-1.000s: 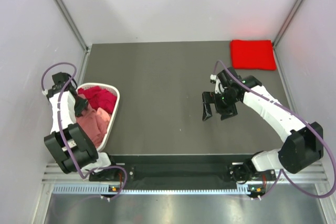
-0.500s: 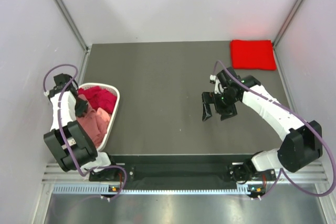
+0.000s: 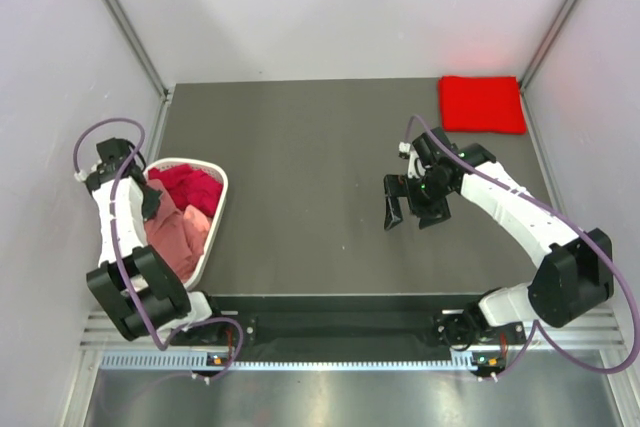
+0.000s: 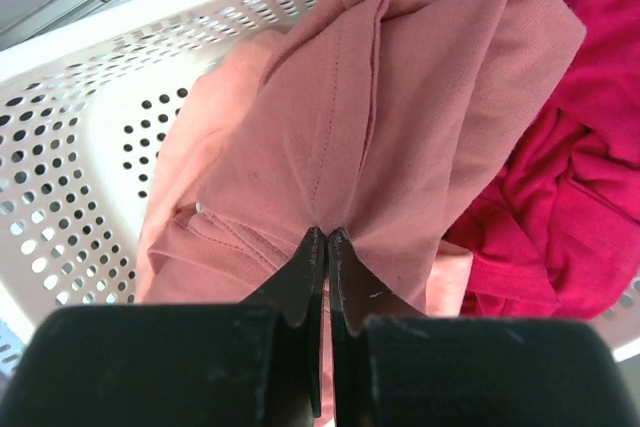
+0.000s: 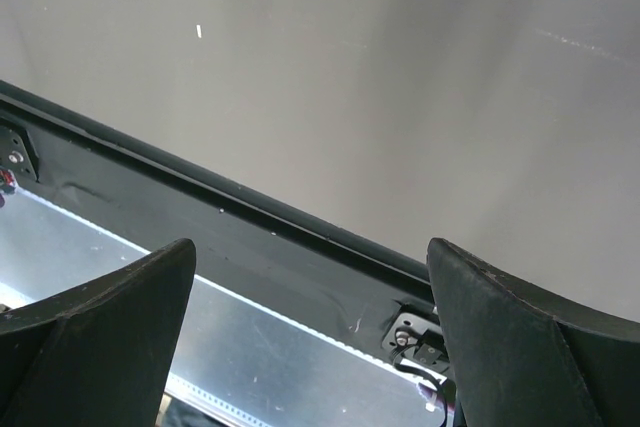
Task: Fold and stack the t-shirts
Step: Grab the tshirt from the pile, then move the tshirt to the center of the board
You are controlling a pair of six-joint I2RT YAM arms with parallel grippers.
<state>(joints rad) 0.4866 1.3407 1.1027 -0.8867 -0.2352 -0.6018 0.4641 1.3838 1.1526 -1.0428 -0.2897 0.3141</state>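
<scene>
Table (image 3: 300,137): dark grey, with pale walls on three sides. Most of its top is bare.
Basket (image 3: 219,209): white plastic with many holes, at the left edge of the table, just beside the left arm. Its wall stands around three shirts.
Bright red t-shirt (image 3: 482,104): folded flat in the far right corner, alone and well apart from both grippers.
Dark crimson t-shirt (image 3: 192,185): crumpled in the far part of the basket, partly under the salmon one.
Salmon pink t-shirt (image 4: 420,117): bunched in the near part of the basket, lying over the other two.
Pale pink t-shirt (image 4: 195,137): mostly covered; only a strip shows against the basket wall.
Right gripper (image 3: 412,219): over the bare table, right of the middle. Its fingers are spread wide and carry nothing.
Left gripper (image 4: 327,237): down in the basket, fingers pressed together and pinching a fold of the salmon pink t-shirt. From above, its own arm hides it.
Purple cable (image 3: 100,132): a loop above the left wrist.
</scene>
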